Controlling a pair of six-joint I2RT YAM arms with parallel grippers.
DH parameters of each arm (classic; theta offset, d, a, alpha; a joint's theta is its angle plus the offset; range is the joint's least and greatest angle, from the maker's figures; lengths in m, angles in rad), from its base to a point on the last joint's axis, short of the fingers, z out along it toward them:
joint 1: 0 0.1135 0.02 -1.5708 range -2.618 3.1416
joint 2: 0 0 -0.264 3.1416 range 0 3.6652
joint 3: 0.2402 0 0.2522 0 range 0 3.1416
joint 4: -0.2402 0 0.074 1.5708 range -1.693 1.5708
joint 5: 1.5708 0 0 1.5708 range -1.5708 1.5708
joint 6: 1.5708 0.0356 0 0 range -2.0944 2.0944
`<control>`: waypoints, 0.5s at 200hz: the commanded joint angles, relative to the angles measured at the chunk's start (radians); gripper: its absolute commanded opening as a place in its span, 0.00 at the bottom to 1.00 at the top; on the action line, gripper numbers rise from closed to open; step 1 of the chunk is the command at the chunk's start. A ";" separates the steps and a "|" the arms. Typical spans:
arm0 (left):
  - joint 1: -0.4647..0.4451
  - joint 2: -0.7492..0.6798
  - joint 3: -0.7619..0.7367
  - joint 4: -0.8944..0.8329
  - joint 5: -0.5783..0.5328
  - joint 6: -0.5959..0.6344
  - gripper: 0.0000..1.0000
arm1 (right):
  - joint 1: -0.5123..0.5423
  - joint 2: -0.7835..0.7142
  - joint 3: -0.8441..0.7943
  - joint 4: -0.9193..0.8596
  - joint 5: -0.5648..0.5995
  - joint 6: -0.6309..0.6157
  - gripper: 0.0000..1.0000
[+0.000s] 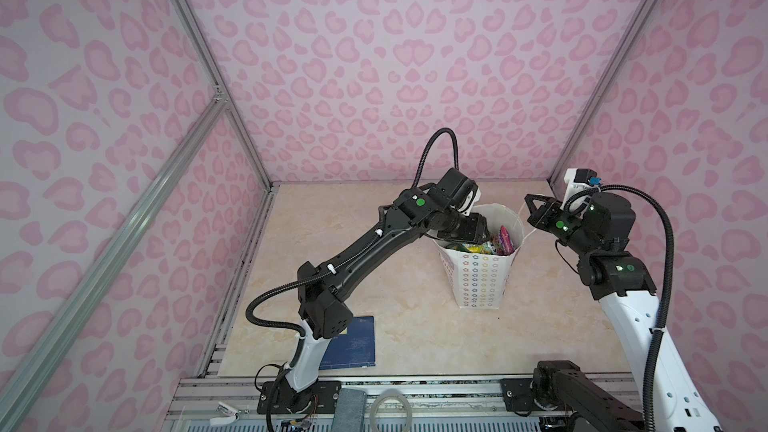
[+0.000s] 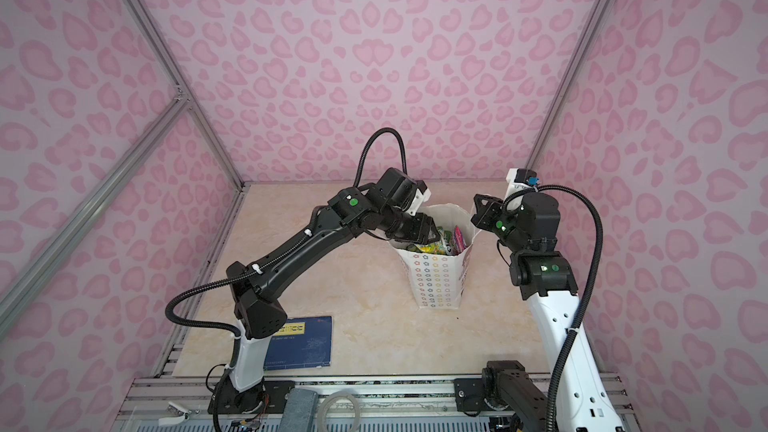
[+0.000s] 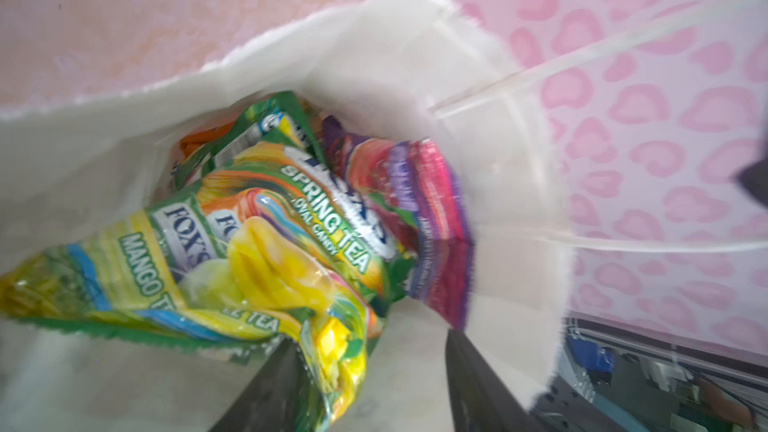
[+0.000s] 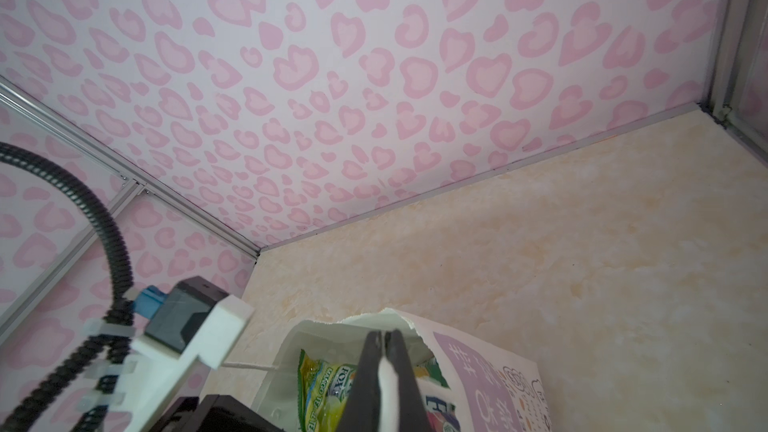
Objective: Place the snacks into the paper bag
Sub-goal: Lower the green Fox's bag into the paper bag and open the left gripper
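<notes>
Book (image 1: pixel 353 347) first, since it's closest: dark blue, lying flat at the near left of the surface (image 1: pixel 374 297), partly under the left arm, and it's not part of the job. Moving further in, the paper bag (image 1: pixel 482 280) is standing upright a bit right of centre with its mouth open. The snacks (image 1: pixel 482 248) are piling up inside it, green-yellow ones and a pink-purple one showing over the rim. No loose packet is showing anywhere outside the bag in both top views, so I'm guessing this is the tail end of the job.

The left hand (image 3: pixel 370 338) is reaching down into the bag's mouth with its fingers (image 3: pixel 266 392) spread apart, not squeezing anything. A yellow mango tea packet (image 3: pixel 249 268) is lying right against one finger on top of the pile, so it's looking like a drop in progress. On the far right side of the bag, the right hand (image 4: pixel 385 334) is pinching shut on the cord handle (image 3: pixel 623 48), pulling it taut and holding the mouth open.

Next move, I'm thinking: the left hand is needing to lift straight up out of the mouth without dragging that packet along or catching the paper rim. Meanwhile the right one is steadying the bag so it isn't tipping.
</notes>
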 commanded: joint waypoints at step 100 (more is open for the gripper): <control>0.000 -0.319 -0.055 -0.004 -0.209 0.075 0.91 | 0.000 -0.003 0.003 0.078 -0.012 -0.006 0.00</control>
